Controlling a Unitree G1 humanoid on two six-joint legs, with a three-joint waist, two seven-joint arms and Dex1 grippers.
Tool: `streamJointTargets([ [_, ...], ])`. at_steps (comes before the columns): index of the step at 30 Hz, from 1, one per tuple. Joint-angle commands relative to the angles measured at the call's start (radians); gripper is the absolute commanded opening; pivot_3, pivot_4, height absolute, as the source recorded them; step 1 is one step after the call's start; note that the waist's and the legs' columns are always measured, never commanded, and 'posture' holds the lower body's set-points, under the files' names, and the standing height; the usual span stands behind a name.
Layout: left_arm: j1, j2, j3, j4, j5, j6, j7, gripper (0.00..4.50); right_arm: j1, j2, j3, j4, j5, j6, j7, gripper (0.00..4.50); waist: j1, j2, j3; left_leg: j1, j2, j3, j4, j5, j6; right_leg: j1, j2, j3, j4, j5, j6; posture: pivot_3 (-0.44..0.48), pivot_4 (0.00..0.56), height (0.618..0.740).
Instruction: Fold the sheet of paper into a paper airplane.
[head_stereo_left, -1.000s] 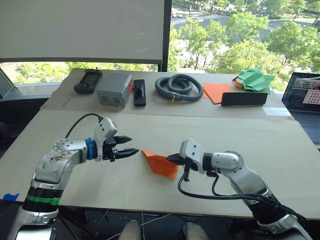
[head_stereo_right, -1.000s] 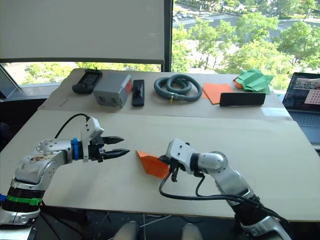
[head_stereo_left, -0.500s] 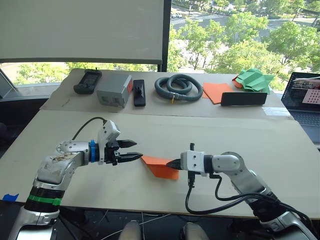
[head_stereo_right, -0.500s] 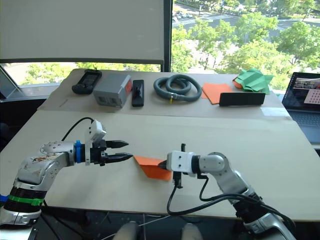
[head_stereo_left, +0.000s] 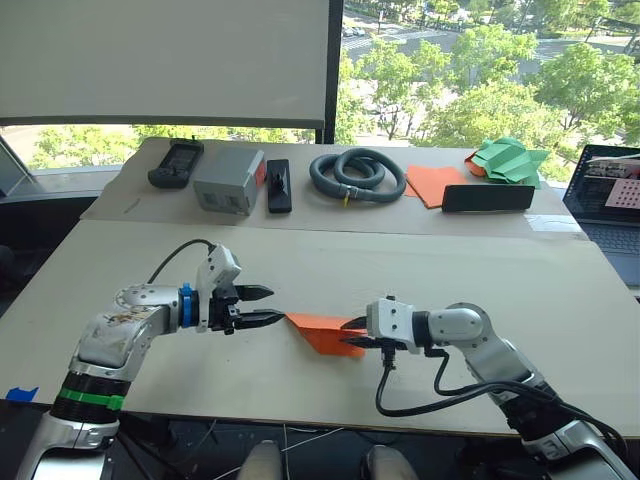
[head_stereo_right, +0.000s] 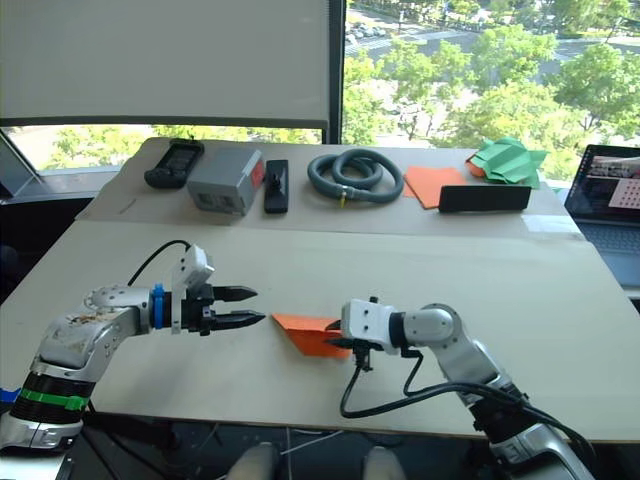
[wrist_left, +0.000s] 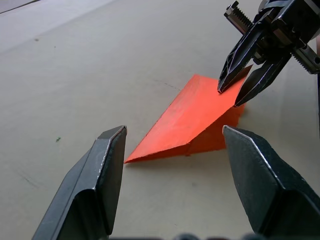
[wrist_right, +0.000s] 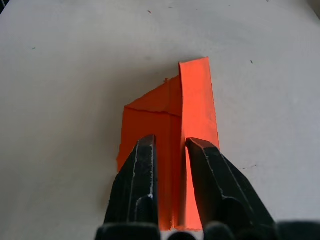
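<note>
The sheet of paper (head_stereo_left: 322, 332) is an orange folded wedge lying on the near table, its point toward my left arm. One flap (wrist_left: 195, 115) stands a little above the layer beneath it. My right gripper (head_stereo_left: 350, 333) is letting go of the wedge's wide end, its two black fingers (wrist_right: 142, 170) close together with a paper fold between them. My left gripper (head_stereo_left: 275, 304) is open, level with the table, its tips just short of the wedge's point. In the left wrist view the point lies between its spread fingers (wrist_left: 107, 165) without touching them.
On the far table lie a flat orange sheet (head_stereo_left: 435, 183), green folded paper (head_stereo_left: 510, 160), a coiled grey hose (head_stereo_left: 357, 173), a grey box (head_stereo_left: 229, 180), a black handset (head_stereo_left: 177, 162) and a black bar (head_stereo_left: 488, 197). A laptop (head_stereo_left: 610, 195) sits at the right edge.
My right wrist has turned and laid the raised wedge down nearly flat. My left gripper has barely moved, still just short of the wedge's point.
</note>
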Motion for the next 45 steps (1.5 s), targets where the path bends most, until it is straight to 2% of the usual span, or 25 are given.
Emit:
streamJointTargets([
  [1, -0.045, -0.009, -0.021, 0.021, 0.018, -0.054, -0.016, 3.24, -0.003, -0.012, -0.066, -0.099, 0.060, 0.070, 0.000, 2.25, 0.001, 0.000, 0.000, 0.000, 0.000, 0.000, 0.000, 0.000, 0.000, 0.000, 0.000, 0.000, 0.000, 0.000, 0.000, 0.000, 0.150, 0.711],
  [3, -0.064, -0.019, -0.043, 0.053, 0.035, -0.078, -0.026, 3.24, 0.009, -0.017, -0.084, -0.138, 0.073, 0.107, -0.012, 2.25, 0.002, 0.000, 0.000, 0.000, 0.000, 0.000, 0.000, 0.000, 0.000, 0.000, 0.000, 0.000, 0.000, 0.000, 0.000, 0.000, 0.150, 0.711],
  [4, -0.073, -0.026, -0.052, 0.067, 0.034, -0.087, -0.040, 2.98, 0.016, -0.016, -0.098, -0.162, 0.079, 0.133, -0.024, 2.28, 0.003, 0.000, 0.000, 0.000, 0.000, 0.000, 0.000, 0.000, 0.000, 0.000, 0.000, 0.000, 0.000, 0.000, 0.000, 0.000, 0.150, 0.711],
  [8, -0.117, -0.069, -0.075, 0.115, 0.015, -0.115, -0.093, 1.77, 0.038, 0.001, -0.172, -0.255, 0.144, 0.271, -0.082, 2.29, 0.009, 0.000, 0.000, 0.000, 0.000, 0.000, 0.000, 0.000, 0.000, 0.000, 0.000, 0.000, 0.000, 0.000, 0.000, 0.000, 0.150, 0.711],
  [13, -0.188, -0.118, -0.133, 0.252, 0.088, -0.202, -0.116, 0.06, 0.069, 0.002, -0.229, -0.335, 0.194, 0.367, -0.136, 2.29, 0.019, 0.000, 0.000, 0.000, 0.000, 0.000, 0.001, 0.000, 0.000, 0.000, 0.000, 0.000, 0.000, 0.000, 0.000, 0.000, 0.150, 0.711],
  [18, -0.255, -0.166, -0.195, 0.401, 0.173, -0.313, -0.155, 0.02, 0.113, -0.003, -0.221, -0.400, 0.207, 0.413, -0.166, 2.29, 0.020, 0.000, 0.000, -0.001, 0.000, 0.000, 0.001, 0.000, 0.000, 0.000, 0.000, 0.000, 0.000, 0.000, 0.000, 0.000, 0.150, 0.711],
  [25, -0.260, -0.185, -0.269, 0.507, 0.296, -0.465, -0.178, 0.02, 0.139, -0.001, -0.220, -0.467, 0.218, 0.466, -0.198, 2.29, 0.018, 0.000, 0.000, -0.001, 0.000, 0.001, 0.001, 0.000, 0.000, 0.000, 0.000, 0.001, 0.000, 0.000, 0.001, 0.000, 0.150, 0.711],
  [31, -0.236, -0.190, -0.301, 0.560, 0.383, -0.572, -0.158, 0.02, 0.161, -0.008, -0.219, -0.524, 0.252, 0.514, -0.209, 2.29, 0.019, 0.000, 0.000, -0.001, 0.000, 0.001, 0.001, 0.000, 0.000, 0.000, 0.000, 0.001, 0.000, 0.000, 0.001, 0.000, 0.150, 0.711],
  [37, -0.228, -0.206, -0.301, 0.575, 0.405, -0.606, -0.149, 0.02, 0.173, -0.033, -0.176, -0.560, 0.287, 0.557, -0.179, 2.29, 0.020, 0.000, -0.001, 0.000, 0.000, 0.001, 0.002, 0.000, 0.000, 0.001, 0.000, 0.001, 0.000, 0.000, 0.001, 0.000, 0.150, 0.711],
  [40, -0.227, -0.208, -0.302, 0.584, 0.410, -0.620, -0.150, 0.02, 0.183, -0.064, -0.126, -0.538, 0.230, 0.520, -0.175, 2.29, 0.020, 0.000, -0.001, 0.000, 0.000, 0.001, 0.002, 0.000, 0.000, 0.002, 0.000, 0.001, -0.001, 0.000, 0.001, 0.000, 0.150, 0.711],
  [45, -0.224, -0.206, -0.299, 0.576, 0.408, -0.619, -0.156, 0.02, 0.184, -0.118, -0.034, -0.436, 0.052, 0.354, -0.202, 2.29, 0.020, 0.000, -0.001, 0.000, 0.000, 0.001, 0.002, 0.000, 0.000, 0.002, 0.000, 0.001, 0.000, 0.000, 0.001, 0.000, 0.150, 0.711],
])
